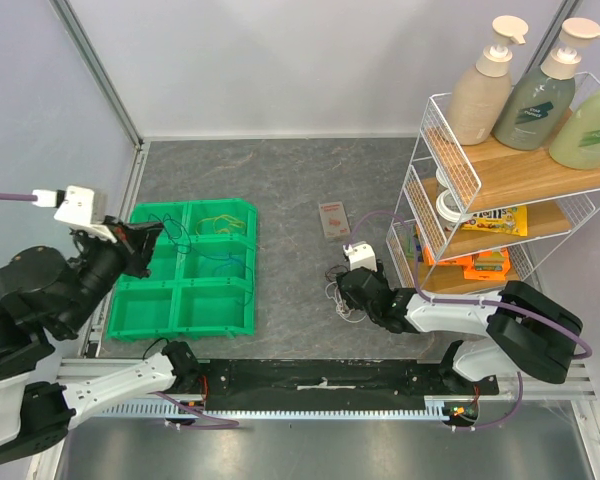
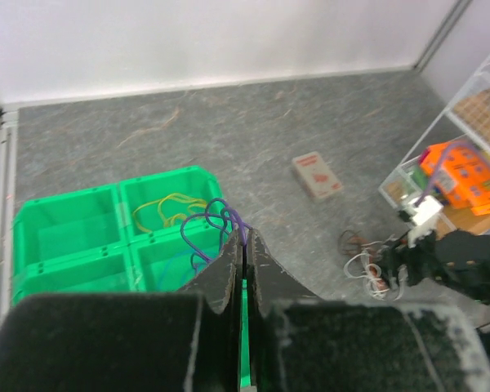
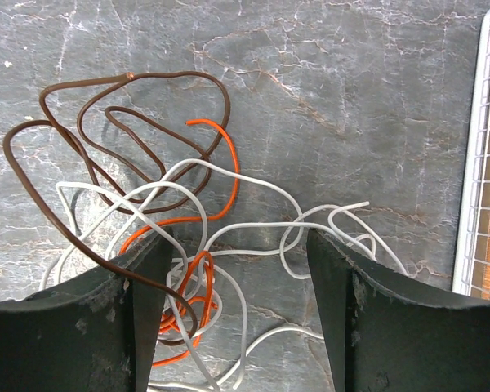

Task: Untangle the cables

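Observation:
A green six-compartment tray (image 1: 140, 312) holds a yellow cable (image 2: 163, 211) in its far right compartment and a blue cable (image 1: 225, 266) in the one nearer. My left gripper (image 2: 245, 238) hangs over the tray's left side, shut on a looped purple cable (image 2: 206, 222) that dangles from its tips. To the right, a tangle of brown (image 3: 82, 122), orange (image 3: 216, 163) and white (image 3: 253, 184) cables lies on the grey tabletop. My right gripper (image 3: 238, 237) stands open low over this tangle, one finger on each side and nothing pinched.
A white wire rack (image 1: 425, 185) with pump bottles and snack packs stands close to the right of the tangle. A small flat box (image 1: 334, 218) lies behind it on the table. Metal rails run along the left wall.

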{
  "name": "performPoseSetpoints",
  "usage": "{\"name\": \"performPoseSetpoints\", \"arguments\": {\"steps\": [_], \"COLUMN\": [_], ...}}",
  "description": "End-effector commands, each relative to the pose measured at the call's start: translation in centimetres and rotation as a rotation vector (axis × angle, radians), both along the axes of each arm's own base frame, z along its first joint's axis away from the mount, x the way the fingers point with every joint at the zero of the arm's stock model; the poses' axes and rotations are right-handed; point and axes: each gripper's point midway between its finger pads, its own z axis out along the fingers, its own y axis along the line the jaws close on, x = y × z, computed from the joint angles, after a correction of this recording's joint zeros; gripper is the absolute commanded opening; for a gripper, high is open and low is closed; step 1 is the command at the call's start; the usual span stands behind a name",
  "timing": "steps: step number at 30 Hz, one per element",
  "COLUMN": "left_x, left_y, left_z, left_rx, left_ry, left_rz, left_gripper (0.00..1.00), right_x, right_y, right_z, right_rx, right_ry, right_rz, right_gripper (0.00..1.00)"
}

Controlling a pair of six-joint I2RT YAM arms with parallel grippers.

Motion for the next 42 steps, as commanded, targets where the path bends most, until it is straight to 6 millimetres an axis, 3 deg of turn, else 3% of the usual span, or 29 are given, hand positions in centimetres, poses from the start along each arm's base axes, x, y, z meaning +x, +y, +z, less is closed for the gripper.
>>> {"name": "performPoseSetpoints", "arguments": {"steps": [1,11,15,21,27,34,42], "left_x": [-1.3,-2.5,-2.2,0.2,1.7,-0.7,-0.8], "left_y": [0.2,2.9,2.7,-1.2,-3.6,0.1,-3.9], "left_z": [4.9,4.9,2.8,-2.7,-9.9,-19.1,-25.8], "left_rx": [-0.158,-0.162,-0.158,-0.081,-0.030,0.061,-0.082], "left_ry": [-0.109,-0.115,-0.067,0.057,0.238,0.513,0.694], "left_rz": [-0.059,-0.017,0.006,0.010,0.075,0.338,0.389], "left_gripper": [0.02,0.02,0.01,0.02,0.02,0.02,0.02], "right_x": [0.7,0.4,0.5,0.6,0.4,0.1,0.3], "right_y": [1.1,1.0,1.1,1.5,0.9,0.5,1.6], "right_z": [0.8,0.5,0.7,0.8,0.8,0.4,0.1], "right_rx": [0.029,0.034,0.038,0.045,0.044,0.043,0.047], "right_ry": [-0.011,-0.004,-0.008,-0.005,-0.010,-0.008,0.008], "right_rz": [0.005,0.006,0.007,0.015,0.005,0.000,0.022], "right_gripper": [0.74,0.74,0.75,0.75,0.75,0.75,0.75]}}
